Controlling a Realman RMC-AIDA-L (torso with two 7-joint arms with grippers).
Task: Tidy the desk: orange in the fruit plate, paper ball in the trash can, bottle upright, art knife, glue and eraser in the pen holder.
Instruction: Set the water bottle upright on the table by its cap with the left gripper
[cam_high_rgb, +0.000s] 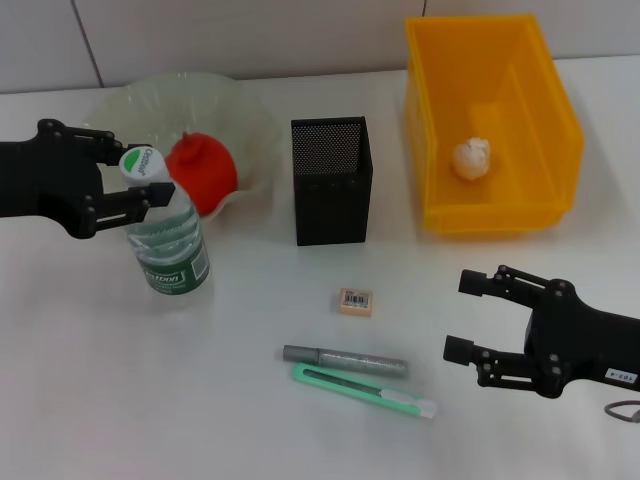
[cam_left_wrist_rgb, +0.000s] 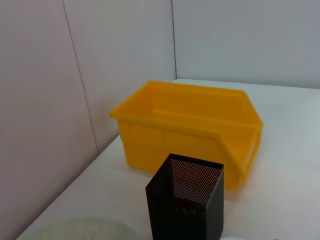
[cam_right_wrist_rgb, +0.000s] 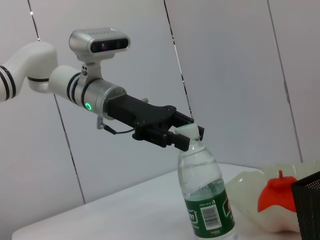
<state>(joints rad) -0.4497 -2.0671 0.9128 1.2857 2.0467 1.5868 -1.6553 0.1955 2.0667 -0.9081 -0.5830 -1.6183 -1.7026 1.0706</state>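
- The left gripper (cam_high_rgb: 140, 172) grips the cap of the upright bottle (cam_high_rgb: 167, 245), left of the pen holder (cam_high_rgb: 332, 180).
- The right gripper (cam_high_rgb: 465, 315) hovers wide open, right of the eraser (cam_high_rgb: 355, 301), holding nothing.

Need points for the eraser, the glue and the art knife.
eraser (cam_high_rgb: 356, 301), head view, middle of its top face.
glue (cam_high_rgb: 345, 360), head view, mid-length on the grey barrel.
art knife (cam_high_rgb: 365, 392), head view, mid-length on the mint-green body.
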